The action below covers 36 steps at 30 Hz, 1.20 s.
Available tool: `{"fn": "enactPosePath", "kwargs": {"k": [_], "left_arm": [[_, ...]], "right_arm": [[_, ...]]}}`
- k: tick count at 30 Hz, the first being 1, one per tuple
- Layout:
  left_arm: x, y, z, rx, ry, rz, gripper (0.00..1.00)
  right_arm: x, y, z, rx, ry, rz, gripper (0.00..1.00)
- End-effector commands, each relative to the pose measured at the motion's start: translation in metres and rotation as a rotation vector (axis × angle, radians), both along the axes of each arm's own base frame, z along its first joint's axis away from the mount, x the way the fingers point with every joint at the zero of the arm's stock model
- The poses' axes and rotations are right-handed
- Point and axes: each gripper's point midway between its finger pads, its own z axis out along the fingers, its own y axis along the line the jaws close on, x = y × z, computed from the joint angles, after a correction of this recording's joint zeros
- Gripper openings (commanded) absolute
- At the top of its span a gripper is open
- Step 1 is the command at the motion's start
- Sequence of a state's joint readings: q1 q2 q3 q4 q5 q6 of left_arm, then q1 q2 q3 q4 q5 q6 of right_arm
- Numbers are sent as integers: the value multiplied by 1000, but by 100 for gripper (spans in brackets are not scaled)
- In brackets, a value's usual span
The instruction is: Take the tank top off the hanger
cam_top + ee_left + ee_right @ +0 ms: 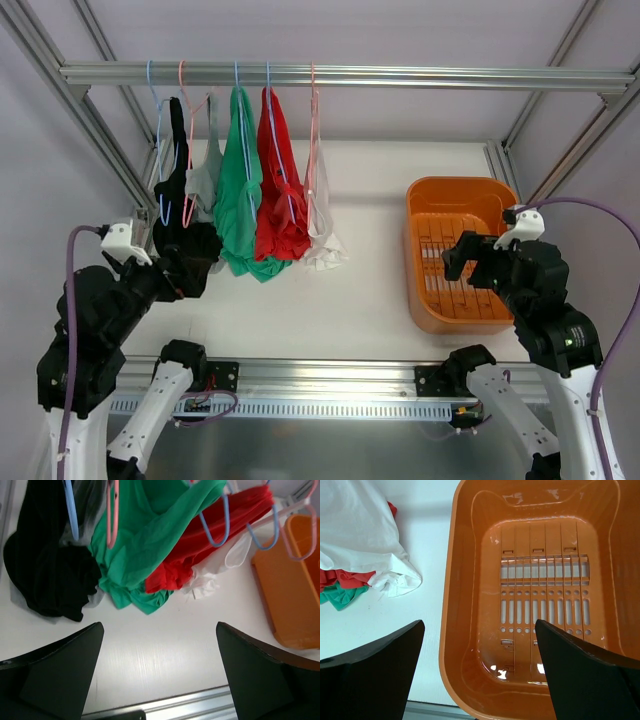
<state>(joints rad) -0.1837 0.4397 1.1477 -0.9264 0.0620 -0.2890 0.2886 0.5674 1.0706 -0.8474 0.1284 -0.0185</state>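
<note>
A black tank top [50,570] droops from a blue hanger [71,510] just ahead of the left tool [159,630] and a little to its left, soft and crumpled, its lower end appearing to bunch on the white table [350,290]. It is the garment nearest that tool, though which top the job means cannot be told for certain. Beside it, running off to the tool's right, hang a grey top [207,170], a green one [240,200], a red one [280,200] and a white one [322,230], all packed close on thin wire hangers hooked over an aluminium rail [400,76] above. The left tool stands spread wide and empty, well above the table, short of the cloth. The right tool [479,625] is likewise wide open with nothing in it, poised over an orange basket [447,605] directly below, well apart from the rail. By the look of it, the work is at the approach: no fabric is gripped and every top is on its hanger. The next move would seem to call for the left tool to close in on the black cloth near a strap and work it clear of the hanger's arm, taking care not to drag the grey neighbour along; limp fabric like this is apt to snag.
</note>
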Motion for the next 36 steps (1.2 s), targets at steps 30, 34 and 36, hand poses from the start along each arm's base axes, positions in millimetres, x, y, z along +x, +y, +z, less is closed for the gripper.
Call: {"fn": "enactPosePath", "kwargs": {"k": [30,34,36], "left_arm": [[191,-187,130,301,-122,-118,90],[207,-199,110,335,-89,-103,58],[211,-199,106,341,-81,-80,54]], "right_arm": [[5,21,-13,39,13,98,99],[3,23,-15,47,20,109,99],[3,24,-14,52,16,109,98]]}}
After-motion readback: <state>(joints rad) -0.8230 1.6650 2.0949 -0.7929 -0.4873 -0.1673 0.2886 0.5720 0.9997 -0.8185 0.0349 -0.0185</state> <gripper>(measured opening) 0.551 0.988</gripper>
